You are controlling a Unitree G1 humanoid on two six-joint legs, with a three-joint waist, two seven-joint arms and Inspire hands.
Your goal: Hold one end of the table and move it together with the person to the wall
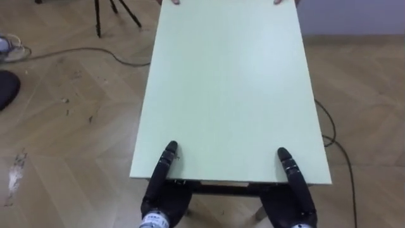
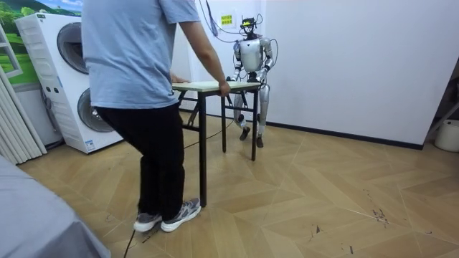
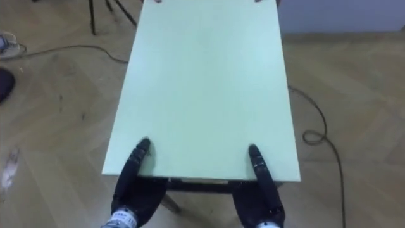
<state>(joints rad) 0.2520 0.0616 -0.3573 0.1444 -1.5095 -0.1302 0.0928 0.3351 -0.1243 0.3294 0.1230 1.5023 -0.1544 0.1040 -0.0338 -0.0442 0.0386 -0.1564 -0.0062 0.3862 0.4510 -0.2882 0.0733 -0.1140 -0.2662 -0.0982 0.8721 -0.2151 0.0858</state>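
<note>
A long table with a pale green top [image 1: 228, 82] and dark legs stretches away from me. My left hand [image 1: 166, 161] and right hand [image 1: 290, 166] clamp its near edge, thumbs lying on top and the other fingers hidden under the board. At the far edge a person's hands [image 1: 174, 2] hold the top. In the room view the person [image 2: 136, 93] stands at the near end of the table [image 2: 215, 86], one hand [image 2: 224, 88] on its corner, mid-step. I stand at the far end, close to the white wall.
Tripod legs [image 1: 107, 12] and a cable [image 1: 76, 52] lie on the wood floor to my left. Another cable [image 1: 329, 136] loops on the right. Stacked washing machines [image 2: 64, 79] stand on the room view's left, with open floor to the right.
</note>
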